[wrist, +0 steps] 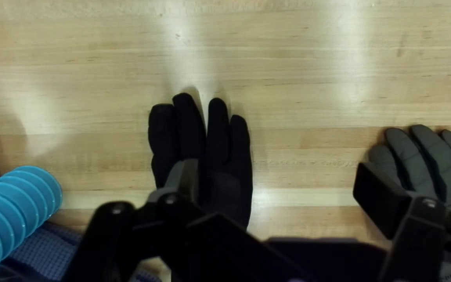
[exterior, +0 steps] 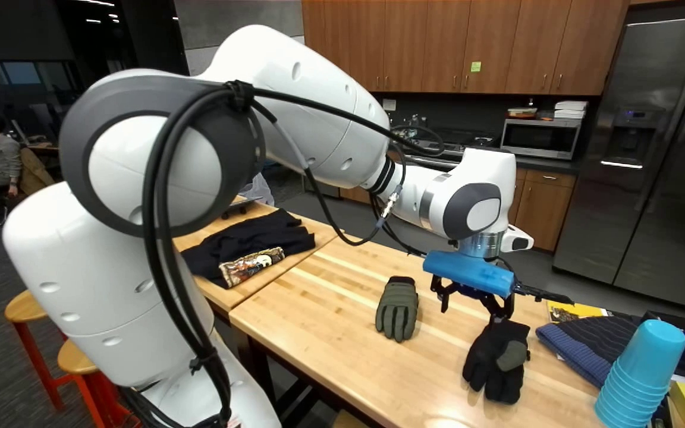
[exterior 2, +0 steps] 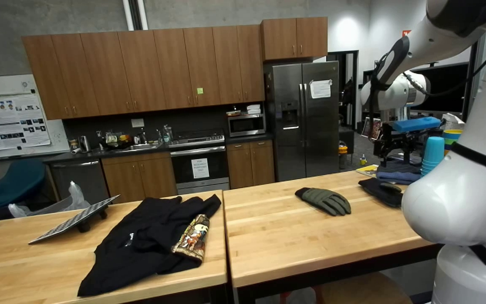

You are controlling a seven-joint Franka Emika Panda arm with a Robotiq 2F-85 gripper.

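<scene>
The gripper (wrist: pixel 278 183) gapes empty. For an even pinch, centre it over the wrist view's mid-frame black glove (wrist: pixel 219 166).

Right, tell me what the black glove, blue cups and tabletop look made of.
Black glove: matte, probably fabric, from its dull, padded-looking surface; the exact fibre is unclear.
Blue cups: likely smooth plastic, given their even colour and thin, slightly shiny rims.
Tabletop: wood, with grain and joined strips showing; glossy reflections suggest a clear finish.

Exterior views toward cabinets (exterior 2: pixel 141 71); wrist downward
</scene>
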